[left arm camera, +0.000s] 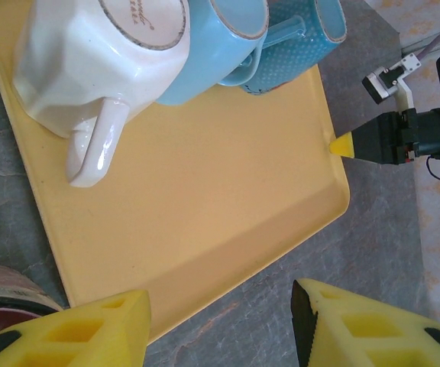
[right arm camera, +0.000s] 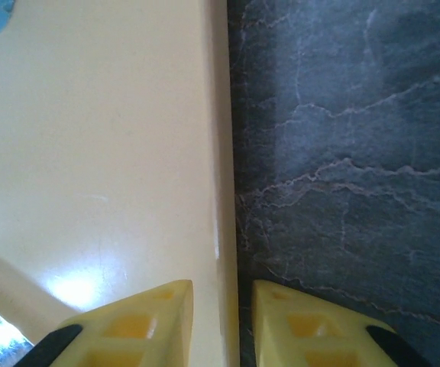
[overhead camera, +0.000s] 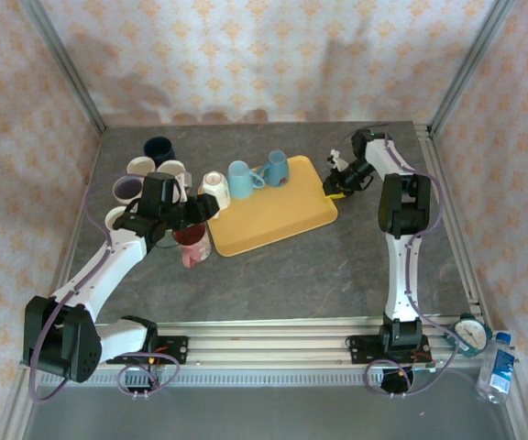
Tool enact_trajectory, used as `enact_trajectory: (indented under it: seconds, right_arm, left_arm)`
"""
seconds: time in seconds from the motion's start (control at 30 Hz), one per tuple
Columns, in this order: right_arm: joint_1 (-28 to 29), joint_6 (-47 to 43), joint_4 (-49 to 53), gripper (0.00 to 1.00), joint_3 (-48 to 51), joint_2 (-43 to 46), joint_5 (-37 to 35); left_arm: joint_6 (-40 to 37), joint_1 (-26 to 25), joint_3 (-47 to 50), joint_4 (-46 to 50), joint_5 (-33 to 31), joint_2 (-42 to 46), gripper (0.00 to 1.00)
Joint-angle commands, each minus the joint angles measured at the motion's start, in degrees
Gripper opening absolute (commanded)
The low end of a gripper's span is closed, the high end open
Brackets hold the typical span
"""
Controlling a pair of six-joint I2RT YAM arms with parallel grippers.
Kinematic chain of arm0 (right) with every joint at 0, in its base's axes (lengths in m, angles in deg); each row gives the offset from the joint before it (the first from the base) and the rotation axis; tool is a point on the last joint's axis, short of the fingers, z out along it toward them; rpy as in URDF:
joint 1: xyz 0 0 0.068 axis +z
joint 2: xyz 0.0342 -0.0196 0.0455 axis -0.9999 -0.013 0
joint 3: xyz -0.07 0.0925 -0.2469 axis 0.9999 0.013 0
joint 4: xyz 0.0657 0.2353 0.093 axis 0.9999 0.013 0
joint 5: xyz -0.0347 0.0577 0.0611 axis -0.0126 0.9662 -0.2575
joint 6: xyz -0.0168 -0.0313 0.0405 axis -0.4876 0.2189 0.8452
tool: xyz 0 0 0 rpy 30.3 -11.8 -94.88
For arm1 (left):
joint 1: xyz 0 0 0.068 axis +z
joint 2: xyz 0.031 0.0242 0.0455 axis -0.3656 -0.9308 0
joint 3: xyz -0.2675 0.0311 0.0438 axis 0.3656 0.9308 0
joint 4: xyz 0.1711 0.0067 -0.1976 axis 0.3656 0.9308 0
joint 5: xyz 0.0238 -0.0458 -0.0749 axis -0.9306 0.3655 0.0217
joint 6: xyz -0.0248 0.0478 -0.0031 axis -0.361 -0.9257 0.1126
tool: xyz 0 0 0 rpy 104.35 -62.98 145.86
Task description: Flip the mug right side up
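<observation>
Three mugs stand bottom up at the far left of a yellow tray [overhead camera: 278, 215]: a white mug [overhead camera: 214, 190] [left arm camera: 105, 57], a light blue mug [overhead camera: 239, 179] [left arm camera: 212, 46] and a dotted blue mug [overhead camera: 276, 168] [left arm camera: 296, 46]. My left gripper [overhead camera: 202, 209] [left arm camera: 220, 306] hovers open over the tray's near left edge [left arm camera: 205, 283], just short of the white mug, with nothing between its fingers. My right gripper [overhead camera: 335, 190] [right arm camera: 221, 287] straddles the tray's right rim [right arm camera: 220, 191]. Its jaws are narrow, with a thin gap showing on each side of the rim.
A maroon mug [overhead camera: 192, 244] [left arm camera: 2, 287] stands on the table just left of the tray, under my left arm. Several more mugs [overhead camera: 141, 167] cluster at the far left. A dial [overhead camera: 468, 332] and a water bottle [overhead camera: 498, 367] sit at the near right corner.
</observation>
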Motion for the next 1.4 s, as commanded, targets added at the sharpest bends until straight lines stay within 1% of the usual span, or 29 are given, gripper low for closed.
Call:
enact_trajectory:
  seconds: [0.0, 0.17, 0.27, 0.3, 0.43, 0.57, 0.73, 0.8, 0.9, 1.07, 1.23, 1.37]
  right_arm:
    - [0.6, 1.7, -1.7, 0.23, 2.3, 0.2, -1.8]
    - [0.6, 4.5, -6.5, 0.08, 7.2, 3.8, -4.6]
    - [0.4, 6.5, -9.1, 0.01, 10.0, 6.2, -6.2]
    - [0.3, 7.1, -9.4, 0.00, 10.5, 6.6, -6.5]
    - [-0.5, 9.5, -11.6, 0.00, 13.6, 9.1, -8.2]
    - [-1.3, 11.5, -13.4, 0.00, 17.0, 11.7, -11.8]
    - [-3.2, 12.5, -15.6, 0.00, 21.6, 15.2, -14.5]
    - [-4.0, 12.6, -16.0, 0.00, 23.4, 16.9, -16.9]
    - [-5.0, 12.7, -16.8, 0.00, 26.1, 19.9, -22.4]
    - [-10.8, 16.3, -19.4, 0.00, 30.3, 23.6, -29.0]
    - [-15.9, 17.3, -20.3, 0.00, 31.2, 24.2, -33.8]
    - [-18.4, 19.1, -20.8, 0.00, 31.5, 23.7, -36.1]
  left_arm:
    - [0.5, -0.7, -1.8, -0.4, -0.7, 0.0, 0.52]
    - [0.1, -0.7, -2.0, 0.8, -1.5, -0.2, 0.52]
    - [0.5, -0.7, -2.0, 0.5, -1.4, -0.1, 0.52]
    - [0.6, -0.7, -2.0, 0.2, -1.2, -0.1, 0.52]
    - [1.3, -0.9, -2.3, -0.3, -0.5, -0.4, 0.51]
    - [2.1, -1.2, -2.1, -1.0, -0.3, 0.0, 0.51]
    - [2.1, -1.7, -2.9, 0.1, -0.5, -0.5, 0.51]
    - [2.1, -1.9, -3.0, -0.1, -0.5, -0.5, 0.51]
    - [2.2, -2.6, -3.1, -0.7, -0.8, -1.0, 0.51]
    - [2.2, -4.1, -4.8, -1.1, -0.5, -4.3, 0.51]
    - [1.7, -6.1, -7.9, -0.7, -0.3, -7.1, 0.50]
    - [1.3, -6.7, -9.6, 0.4, -0.6, -8.5, 0.50]
